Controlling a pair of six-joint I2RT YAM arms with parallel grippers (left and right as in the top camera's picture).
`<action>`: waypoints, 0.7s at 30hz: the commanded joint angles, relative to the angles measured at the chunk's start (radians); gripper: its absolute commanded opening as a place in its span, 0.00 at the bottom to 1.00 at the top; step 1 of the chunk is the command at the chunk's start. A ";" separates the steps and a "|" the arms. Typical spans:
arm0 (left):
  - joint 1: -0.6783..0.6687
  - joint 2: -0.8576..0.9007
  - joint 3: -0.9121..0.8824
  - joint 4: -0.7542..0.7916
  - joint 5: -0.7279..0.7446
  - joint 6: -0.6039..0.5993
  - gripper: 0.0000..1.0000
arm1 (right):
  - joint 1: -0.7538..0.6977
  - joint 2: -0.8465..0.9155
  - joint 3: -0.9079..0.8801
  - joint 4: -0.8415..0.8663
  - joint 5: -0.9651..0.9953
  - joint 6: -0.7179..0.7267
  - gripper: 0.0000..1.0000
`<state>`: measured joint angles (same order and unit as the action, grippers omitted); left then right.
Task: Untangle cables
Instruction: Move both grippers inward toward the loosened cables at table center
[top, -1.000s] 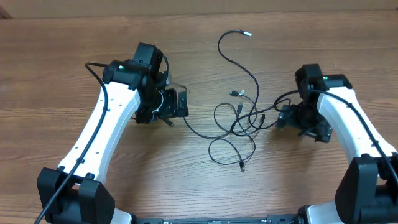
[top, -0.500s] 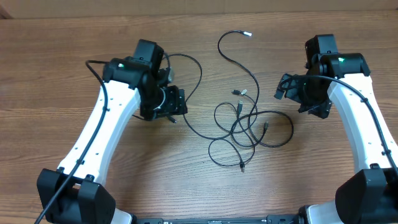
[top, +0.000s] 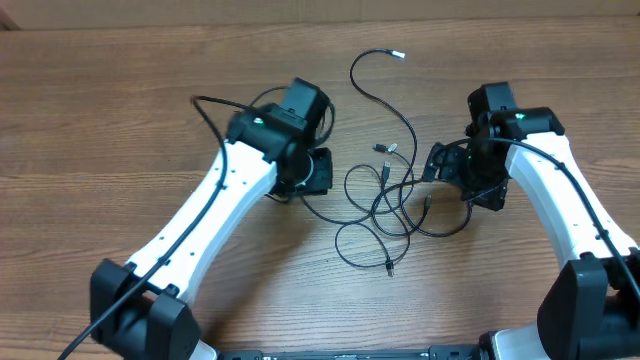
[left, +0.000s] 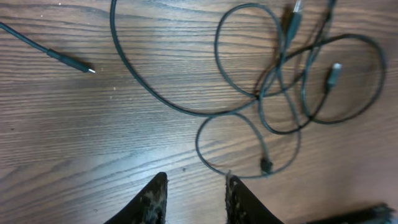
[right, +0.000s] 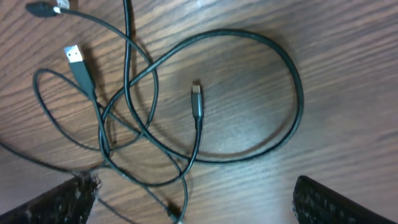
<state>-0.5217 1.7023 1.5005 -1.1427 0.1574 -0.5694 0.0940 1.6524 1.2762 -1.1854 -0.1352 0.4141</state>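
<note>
Cables (top: 390, 195) lay in one loose knot at the middle of the counter (top: 120, 110), between the two arms, and one long end ran away toward the far edge. The left claw (left: 194, 190) hung fairly high, just beside a thin cord that ended in a small black plug (left: 266, 165). Its jaws stood only a little apart with bare wood between them, grasping nothing. The right claw (right: 193, 196) was spread wide over the thick round loop (right: 301, 102) and was empty too. I think the danger was in the crossings. If a claw closed on two cords together, or pulled one cord while a plug sat inside a loop, the knot would become tighter instead of opening. The thin cord could also slip out of the jaws.
</note>
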 joint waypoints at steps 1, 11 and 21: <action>-0.022 0.062 0.005 0.003 -0.072 -0.056 0.33 | 0.002 -0.005 -0.029 0.051 -0.008 -0.003 1.00; -0.028 0.240 0.005 0.003 -0.035 -0.162 0.19 | 0.002 -0.005 -0.029 0.182 -0.009 -0.003 1.00; -0.032 0.354 0.005 0.014 0.102 -0.246 0.29 | 0.002 -0.005 -0.029 0.197 -0.008 -0.003 1.00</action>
<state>-0.5438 2.0235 1.5005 -1.1286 0.2047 -0.7521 0.0940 1.6524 1.2491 -0.9936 -0.1356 0.4141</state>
